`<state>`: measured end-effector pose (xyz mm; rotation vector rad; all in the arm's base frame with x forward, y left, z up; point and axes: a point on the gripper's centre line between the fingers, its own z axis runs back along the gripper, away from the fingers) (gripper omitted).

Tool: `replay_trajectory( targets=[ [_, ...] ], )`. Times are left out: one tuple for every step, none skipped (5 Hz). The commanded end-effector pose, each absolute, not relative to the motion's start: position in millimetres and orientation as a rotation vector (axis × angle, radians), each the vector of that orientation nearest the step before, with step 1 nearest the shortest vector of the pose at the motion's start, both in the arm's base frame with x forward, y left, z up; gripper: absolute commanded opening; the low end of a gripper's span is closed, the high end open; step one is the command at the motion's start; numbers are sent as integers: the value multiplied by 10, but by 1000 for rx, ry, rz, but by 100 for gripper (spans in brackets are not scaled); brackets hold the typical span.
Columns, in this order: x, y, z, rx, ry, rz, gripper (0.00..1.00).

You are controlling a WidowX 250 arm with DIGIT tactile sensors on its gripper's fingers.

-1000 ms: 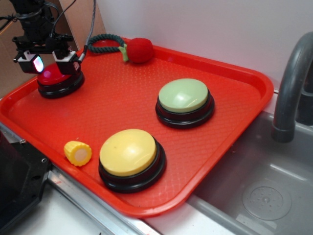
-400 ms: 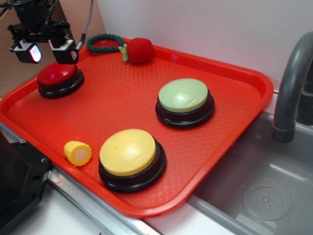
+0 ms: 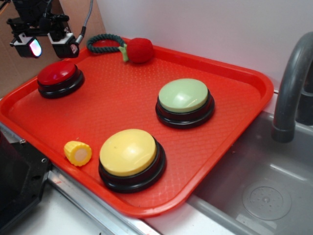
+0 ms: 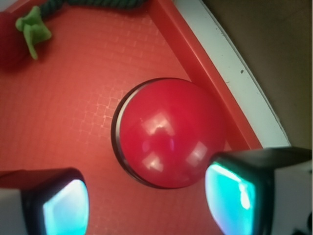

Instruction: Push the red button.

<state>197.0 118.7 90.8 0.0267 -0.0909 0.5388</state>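
Observation:
The red button, a glossy red dome on a black base, sits at the tray's far left corner; the wrist view shows it large just ahead of the fingertips. My gripper hangs open above the button, clear of it, with nothing between its fingers. In the wrist view the gripper frames the near edge of the dome, its two glowing pads wide apart.
A large red tray carries a green dome button, a yellow dome button, a small toy corn and a fuzzy red ball with green rope loop. A sink and grey faucet lie right.
My gripper has risen from down on the red button to well above it, staying open. The button now shows fully uncovered.

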Motion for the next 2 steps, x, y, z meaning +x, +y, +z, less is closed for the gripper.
replay_trajectory(
  targets=[
    [2018, 1238, 1236, 64, -199, 528, 100],
    [2025, 1230, 1288, 67, -208, 522, 100]
  ],
)
